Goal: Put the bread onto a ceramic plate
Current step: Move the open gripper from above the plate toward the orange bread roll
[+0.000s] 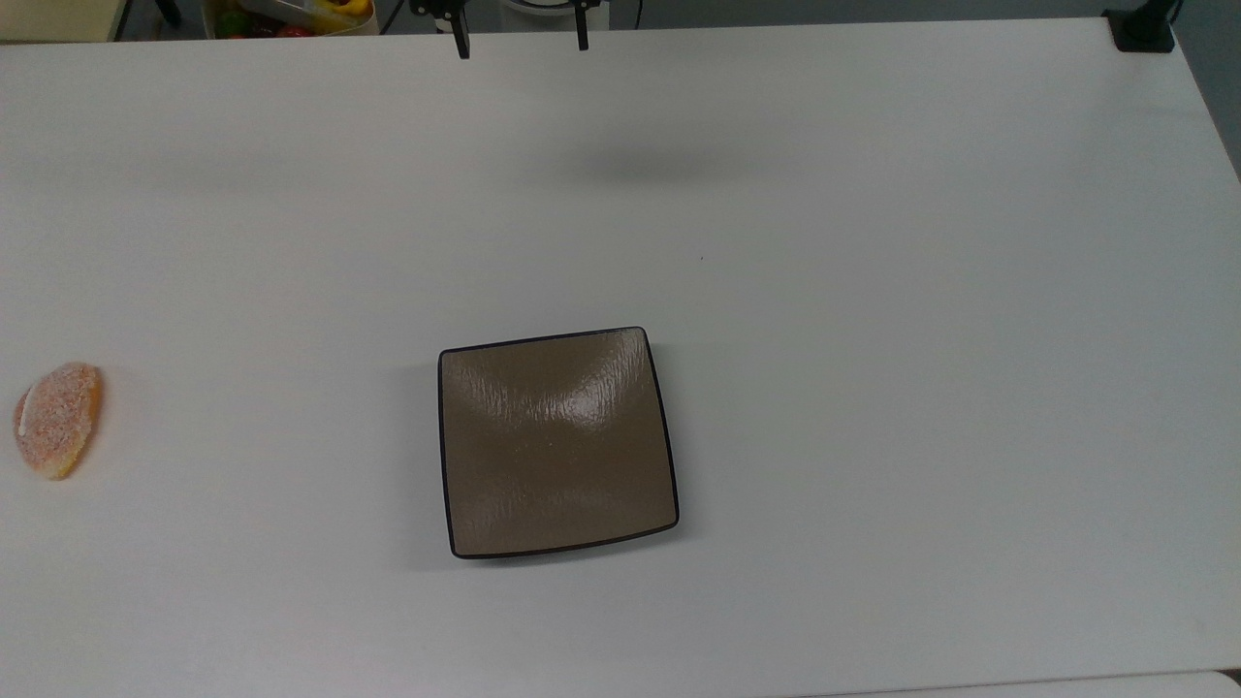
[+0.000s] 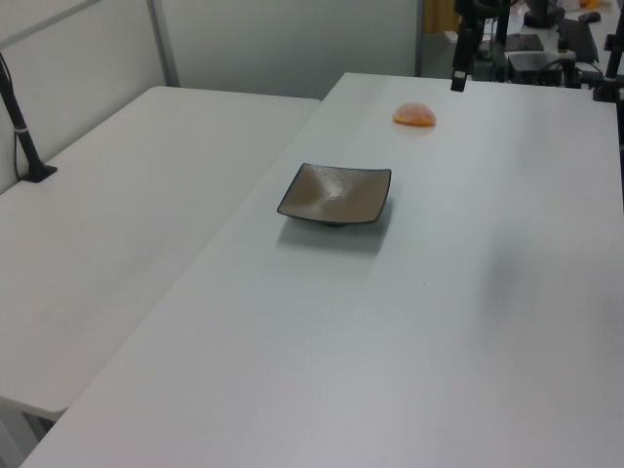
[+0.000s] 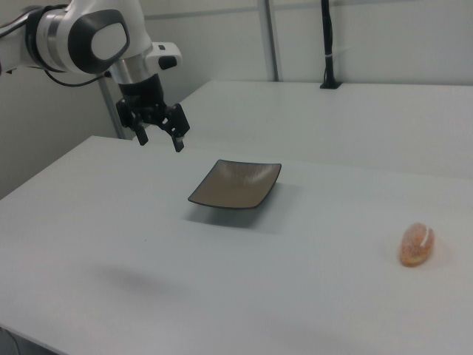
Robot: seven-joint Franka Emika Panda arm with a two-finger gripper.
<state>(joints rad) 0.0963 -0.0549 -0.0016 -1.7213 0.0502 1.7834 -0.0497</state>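
Bread waits, plate bare

Gripper (image 3: 159, 136) hangs released, holding nothing; bread (image 1: 57, 419) lies well apart from plate (image 1: 556, 442), so reaching comes first.

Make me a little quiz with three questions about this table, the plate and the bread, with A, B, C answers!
1. Where is the bread?
A. on the plate
B. on the table, apart from the plate
C. in the tool

2. What colour is the ceramic plate?
A. brown with a black rim
B. white
C. blue

3. How is the tool?
A. shut on the bread
B. open and holding nothing
C. pressing on the plate

Answers:
1 B, the bread lies alone on the white table, far to the top view's left of the plate.
2 A, the plate's glossy face is brown and its edge is black.
3 B, in the right view its fingers stand apart in the air, with nothing between them.
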